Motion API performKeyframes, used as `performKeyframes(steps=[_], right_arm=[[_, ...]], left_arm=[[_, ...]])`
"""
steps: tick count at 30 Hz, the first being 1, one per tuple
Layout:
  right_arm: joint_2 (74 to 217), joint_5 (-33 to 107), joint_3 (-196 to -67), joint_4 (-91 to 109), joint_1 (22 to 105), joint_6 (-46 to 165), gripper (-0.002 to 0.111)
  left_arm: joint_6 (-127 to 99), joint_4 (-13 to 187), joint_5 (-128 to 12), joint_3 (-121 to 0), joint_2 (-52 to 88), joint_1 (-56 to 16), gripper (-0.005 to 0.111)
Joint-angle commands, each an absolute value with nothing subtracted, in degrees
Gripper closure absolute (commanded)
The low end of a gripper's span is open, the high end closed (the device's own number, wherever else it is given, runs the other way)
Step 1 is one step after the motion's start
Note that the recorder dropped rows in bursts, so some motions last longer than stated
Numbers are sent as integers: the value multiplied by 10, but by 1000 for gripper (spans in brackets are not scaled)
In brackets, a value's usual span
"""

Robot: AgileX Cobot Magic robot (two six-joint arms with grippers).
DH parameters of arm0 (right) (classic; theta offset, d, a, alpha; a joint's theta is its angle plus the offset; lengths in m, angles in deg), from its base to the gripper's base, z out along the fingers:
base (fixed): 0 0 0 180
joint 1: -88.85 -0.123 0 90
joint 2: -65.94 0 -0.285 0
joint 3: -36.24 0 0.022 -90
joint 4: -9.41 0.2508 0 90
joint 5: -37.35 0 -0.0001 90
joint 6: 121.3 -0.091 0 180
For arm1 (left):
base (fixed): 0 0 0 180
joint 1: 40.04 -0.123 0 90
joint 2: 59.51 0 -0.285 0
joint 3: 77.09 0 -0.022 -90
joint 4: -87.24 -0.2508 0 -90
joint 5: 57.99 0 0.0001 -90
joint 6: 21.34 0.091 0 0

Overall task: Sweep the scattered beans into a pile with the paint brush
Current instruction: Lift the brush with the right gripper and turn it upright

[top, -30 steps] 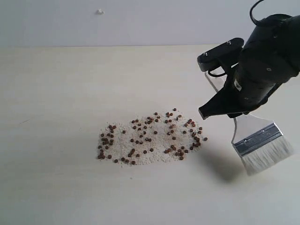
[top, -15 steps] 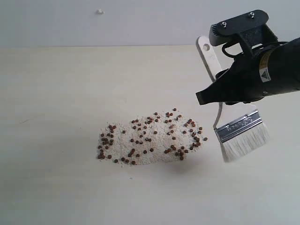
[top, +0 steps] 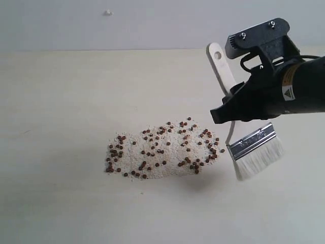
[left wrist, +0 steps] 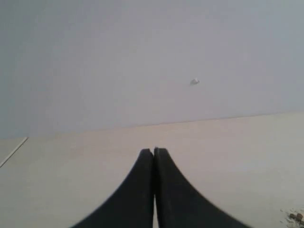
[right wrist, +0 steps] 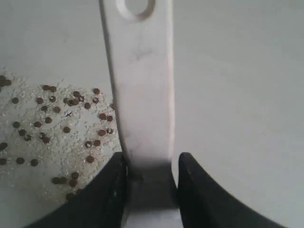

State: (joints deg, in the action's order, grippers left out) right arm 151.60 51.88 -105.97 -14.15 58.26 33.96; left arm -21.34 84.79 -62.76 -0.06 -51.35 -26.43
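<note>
1 brush (top: 252,146) in R gripper (right wrist: 151,164), moving in the air by right edge of the beans (top: 162,150).
Count: 1 brush, 1 bean patch mid-table (top: 61,101) (dozens, too many to count exactly), 2 grippers. R gripper clamped on brush handle, bristles down, just beside the patch, not touching beans. L gripper (left wrist: 153,156) pinched closed, empty. Vs 1 s ago: brush moved left toward patch, handle end now in view; beans unchanged.
</note>
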Motion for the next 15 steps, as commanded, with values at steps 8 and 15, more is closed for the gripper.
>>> performKeyframes(steps=[8,15], right_arm=[[1493,420,-1009,-140,581,361,108],[1369,373,-971,-135,581,363,108]], left_arm=[[-337,850,-558,1,-517,-262,107],[-432,850,-531,1,-517,-262,107]])
